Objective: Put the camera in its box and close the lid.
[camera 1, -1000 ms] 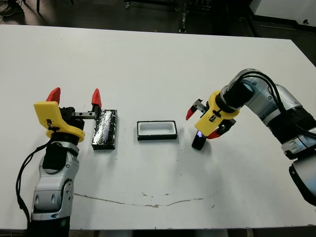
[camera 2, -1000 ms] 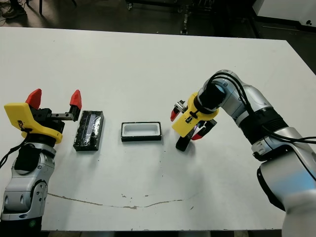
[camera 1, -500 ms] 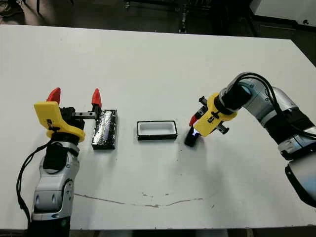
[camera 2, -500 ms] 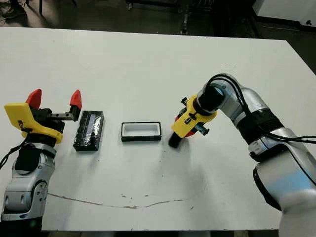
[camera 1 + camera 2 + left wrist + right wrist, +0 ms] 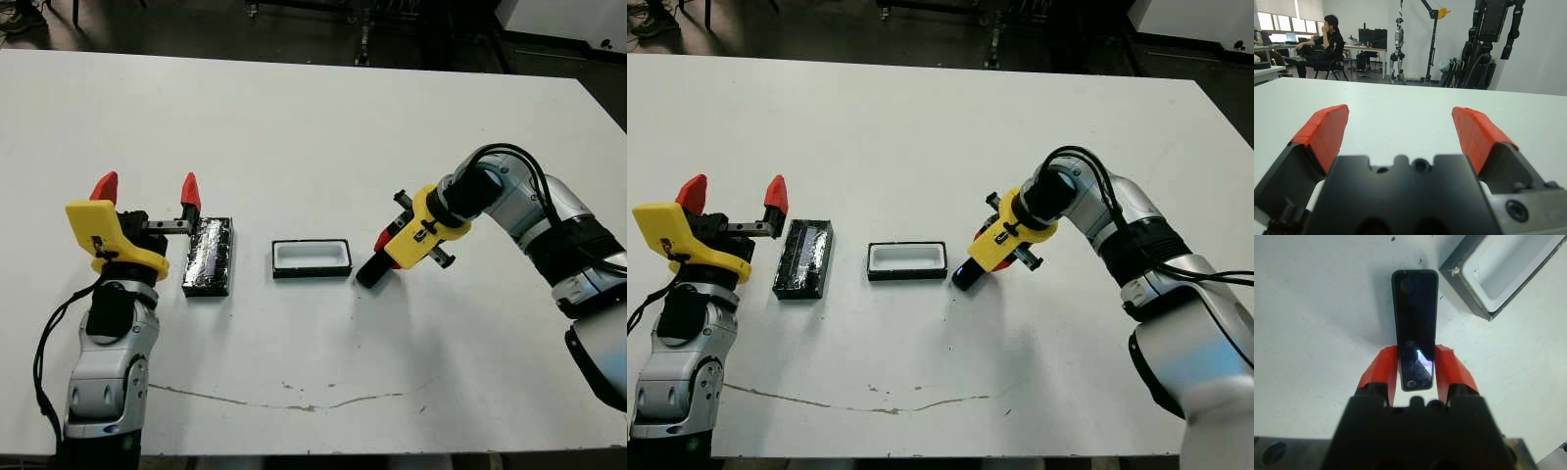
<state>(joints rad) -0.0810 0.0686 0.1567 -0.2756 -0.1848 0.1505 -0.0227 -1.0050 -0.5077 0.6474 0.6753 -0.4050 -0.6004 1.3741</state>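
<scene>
Centrally on the white table [image 5: 313,127]: the box [image 5: 312,258], a small shallow rectangular tray with black walls and a white lining, lying flat, open side up and nothing inside it.

To the box's left, well apart from it: the lid [image 5: 208,257], a flat black rectangular cover with a shiny speckled top, lying flat with its long sides at right angles to the box's long sides.

Just beside the box's right end: the camera [image 5: 1415,328], a small thin black rectangular slab with a glossy face carrying a bluish-purple glint. It is clamped across its narrow width between the two red-tipped fingers [image 5: 1381,367] of the right gripper [image 5: 381,257]. The fingers grip one end; the free end projects beyond the fingertips, lying roughly level by the box's near right corner. The camera is outside the box.

Beyond the lid, on the side away from the box: the left gripper [image 5: 145,189], yellow-bodied, its red-tipped fingers [image 5: 1325,129] spread wide and grasping nothing, one fingertip close to the lid's far corner.

Past the table's far edge, in the left wrist view: a seated person [image 5: 1322,46] among desks.
</scene>
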